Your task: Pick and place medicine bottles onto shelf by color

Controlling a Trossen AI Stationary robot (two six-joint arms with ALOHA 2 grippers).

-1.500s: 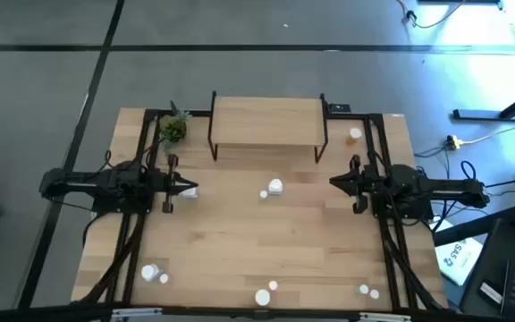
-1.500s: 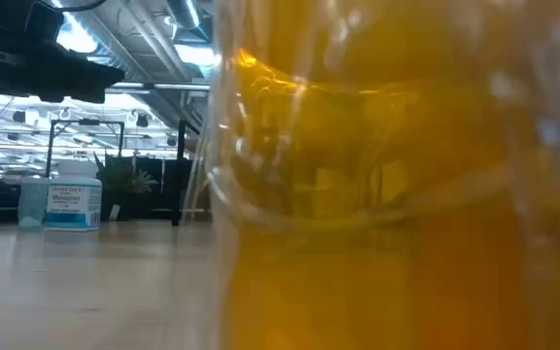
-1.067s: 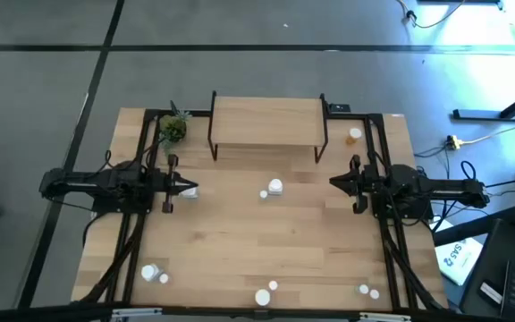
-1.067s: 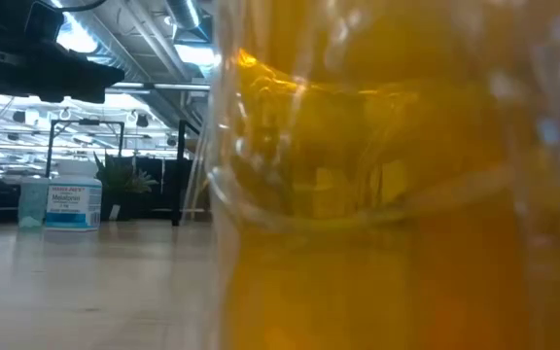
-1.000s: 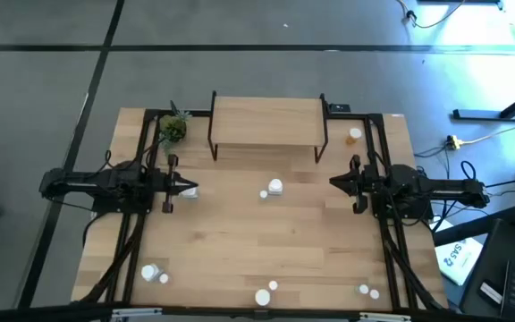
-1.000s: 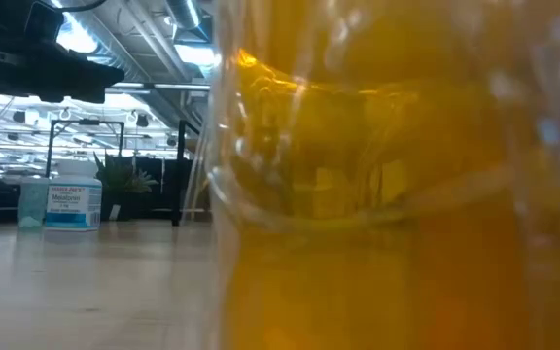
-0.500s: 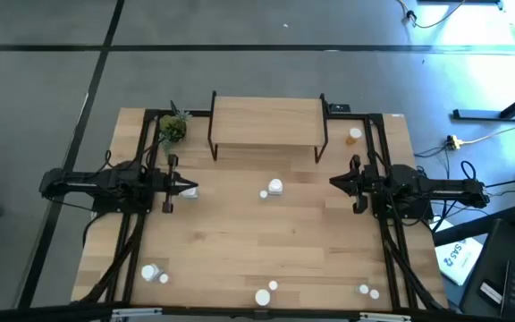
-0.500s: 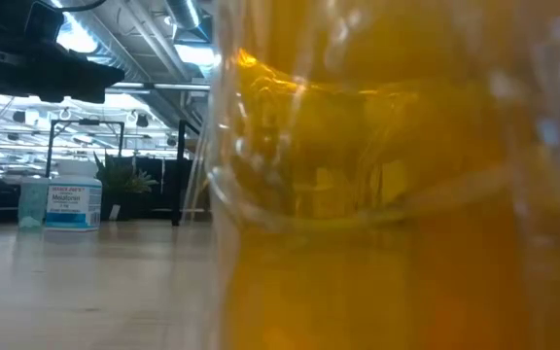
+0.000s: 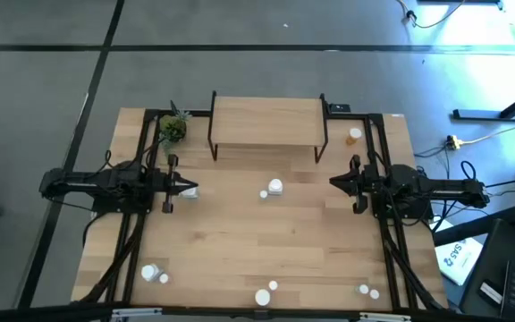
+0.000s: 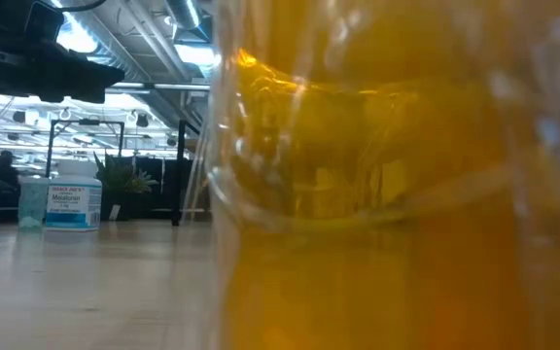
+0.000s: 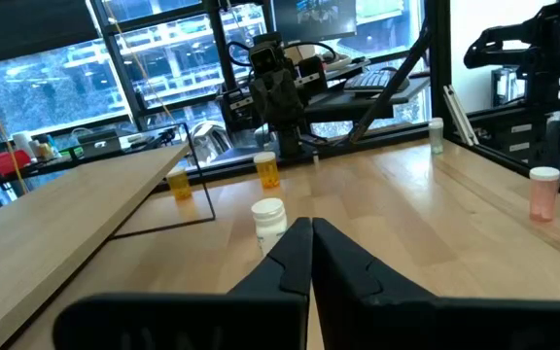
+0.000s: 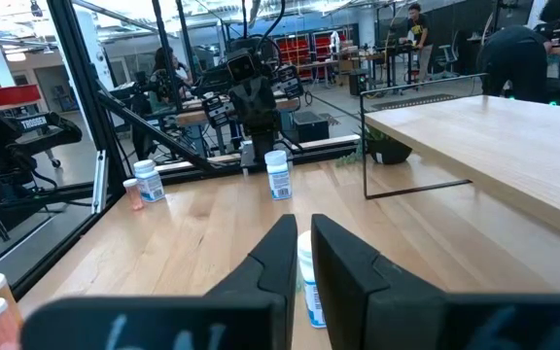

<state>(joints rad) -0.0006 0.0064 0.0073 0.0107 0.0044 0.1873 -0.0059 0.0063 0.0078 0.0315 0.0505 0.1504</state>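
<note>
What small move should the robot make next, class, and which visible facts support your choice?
Probably the left gripper should open and ease toward the white-capped bottle at mid-table. Both grippers, the right gripper included, are shut and empty, the shelf holds no bottles, and that bottle stands directly ahead of the left fingers.

A translucent orange bottle (image 10: 387, 194) stands so close to the low camera that it fills most of that view, blurred, hiding the counter behind it. In the right wrist view a white bottle with a blue label (image 12: 307, 277) is half hidden behind the dark fingers (image 12: 280, 258). From above, the small bottles' colours are mostly too small to tell.
</note>
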